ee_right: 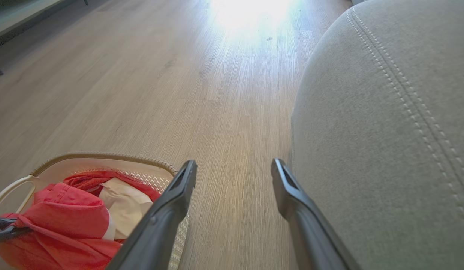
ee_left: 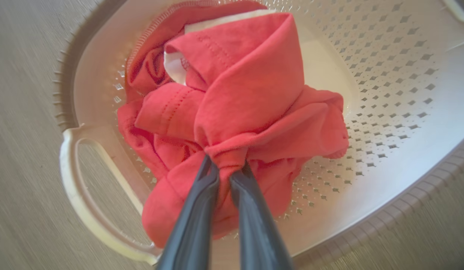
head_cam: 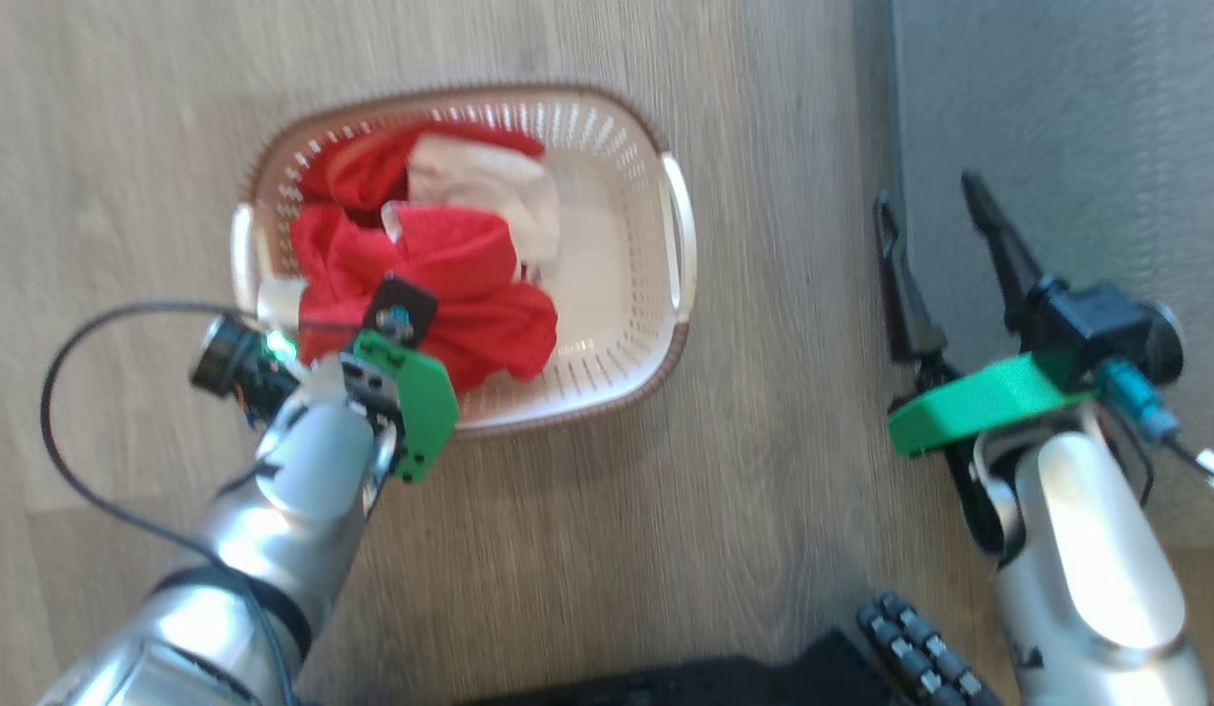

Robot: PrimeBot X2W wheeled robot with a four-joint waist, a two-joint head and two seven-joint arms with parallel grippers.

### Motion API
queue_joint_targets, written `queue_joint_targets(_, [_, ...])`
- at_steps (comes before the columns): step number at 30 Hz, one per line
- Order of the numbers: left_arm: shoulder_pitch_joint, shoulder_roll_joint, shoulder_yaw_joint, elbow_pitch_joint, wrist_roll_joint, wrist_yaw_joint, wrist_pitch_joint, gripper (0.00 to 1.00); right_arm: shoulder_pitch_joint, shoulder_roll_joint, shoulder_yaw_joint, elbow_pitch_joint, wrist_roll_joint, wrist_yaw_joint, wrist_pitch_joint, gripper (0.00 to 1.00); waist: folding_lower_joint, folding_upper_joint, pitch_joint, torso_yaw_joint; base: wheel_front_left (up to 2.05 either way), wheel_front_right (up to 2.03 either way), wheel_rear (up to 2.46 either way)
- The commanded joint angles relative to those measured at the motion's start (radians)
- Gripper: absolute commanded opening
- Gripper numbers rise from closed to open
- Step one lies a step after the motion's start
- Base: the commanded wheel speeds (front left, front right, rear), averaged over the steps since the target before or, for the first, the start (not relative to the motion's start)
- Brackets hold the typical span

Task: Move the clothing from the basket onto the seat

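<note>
Left jaws pinch the red clothing (ee_left: 250, 93) inside the basket (ee_left: 397, 123).

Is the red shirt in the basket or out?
In. The red garment sits bunched inside the basket, pinched by the left end effector.

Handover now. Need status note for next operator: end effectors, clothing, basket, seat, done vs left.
Left end effector: shut on a bunched fold of the plain red garment, inside the basket.
Right end effector: open, empty, above the floor beside the seat.
Red-and-white garment: in the basket, partly under the red one.
Done: first grasp. Left: lift and carry both garments to the seat; none is on the visible part yet.
</note>
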Motion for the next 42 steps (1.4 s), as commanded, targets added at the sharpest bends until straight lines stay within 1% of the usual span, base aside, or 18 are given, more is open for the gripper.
queue_joint_targets(1, [0.043, 0.015, 0.021, -0.014, -0.013, 0.004, -0.026, 0.00, 0.051, -0.003, 0.017, -0.013, -0.010, 0.000, -0.006, 1.00, 0.0001, -0.0001, -0.136, 0.030, 0.00, 0.00, 0.00])
queue_joint_targets(4, [0.097, 0.014, 0.021, -0.056, -0.044, -0.013, -0.054, 0.00, 0.076, -0.006, 0.024, 0.006, -0.016, 0.000, -0.006, 1.00, 0.0001, -0.0001, -0.215, 0.041, 0.00, 0.00, 0.00])
queue_joint_targets(6, [0.130, 0.014, 0.016, -0.101, -0.066, -0.012, -0.064, 0.00, 0.090, -0.017, 0.039, -0.005, -0.022, 0.000, -0.006, 1.00, 0.0001, -0.0001, -0.263, 0.053, 0.00, 0.00, 0.00])
queue_joint_targets(8, [0.162, 0.013, 0.010, -0.143, -0.085, -0.001, -0.069, 0.00, 0.111, -0.031, 0.053, -0.011, -0.027, 0.000, -0.006, 1.00, 0.0001, -0.0001, -0.311, 0.066, 0.00, 0.00, 0.00])
queue_joint_targets(13, [0.243, 0.013, 0.026, -0.290, -0.117, 0.039, -0.071, 0.00, 0.165, -0.036, 0.051, 0.007, -0.019, 0.000, -0.006, 1.00, 0.0001, -0.0001, -0.430, 0.094, 0.00, 0.00, 0.00])
queue_joint_targets(15, [0.278, 0.013, 0.049, -0.351, -0.116, 0.052, -0.071, 0.00, 0.184, -0.037, 0.056, 0.010, -0.018, 0.000, -0.006, 1.00, 0.0001, -0.0001, -0.474, 0.099, 0.00, 0.00, 0.00])
queue_joint_targets(18, [0.339, 0.020, 0.106, -0.481, -0.099, 0.058, -0.071, 0.00, 0.209, -0.037, 0.068, 0.008, -0.017, 0.000, -0.006, 1.00, 0.0001, -0.0001, -0.541, 0.103, 0.00, 0.00, 0.00])
queue_joint_targets(25, [0.500, 0.034, 0.239, -0.736, -0.030, 0.049, -0.072, 0.00, 0.270, -0.042, 0.104, -0.026, 0.000, 0.000, -0.006, 1.00, 0.0001, -0.0001, -0.671, 0.123, 0.00, 0.00, 0.00])
queue_joint_targets(26, [0.541, 0.033, 0.275, -0.794, -0.011, 0.047, -0.072, 0.00, 0.290, -0.042, 0.109, -0.041, 0.006, 0.000, -0.006, 1.00, 0.0001, -0.0001, -0.701, 0.130, 0.00, 0.00, 0.00])
queue_joint_targets(30, [0.613, 0.029, 0.344, -0.895, 0.017, 0.044, -0.072, 0.00, 0.320, -0.044, 0.113, -0.071, 0.014, 0.000, -0.006, 1.00, 0.0001, -0.0001, -0.731, 0.137, 0.00, 0.00, 0.00])
queue_joint_targets(33, [0.664, 0.025, 0.378, -0.948, 0.036, 0.035, -0.072, 0.00, 0.338, -0.040, 0.115, -0.088, 0.015, 0.000, -0.006, 1.00, 0.0001, -0.0001, -0.746, 0.137, 0.00, 0.00, 0.00])
queue_joint_targets(38, [0.742, 0.019, 0.410, -1.006, 0.063, 0.015, -0.072, 0.00, 0.362, -0.032, 0.114, -0.104, 0.016, 0.000, -0.006, 1.00, 0.0001, -0.0001, -0.763, 0.136, 0.00, 0.00, 0.00])
queue_joint_targets(42, [0.772, 0.017, 0.426, -1.023, 0.069, 0.004, -0.072, 0.00, 0.376, -0.027, 0.109, -0.106, 0.014, 0.000, -0.006, 1.00, 0.0001, -0.0001, -0.774, 0.139, 0.00, 0.00, 0.00])
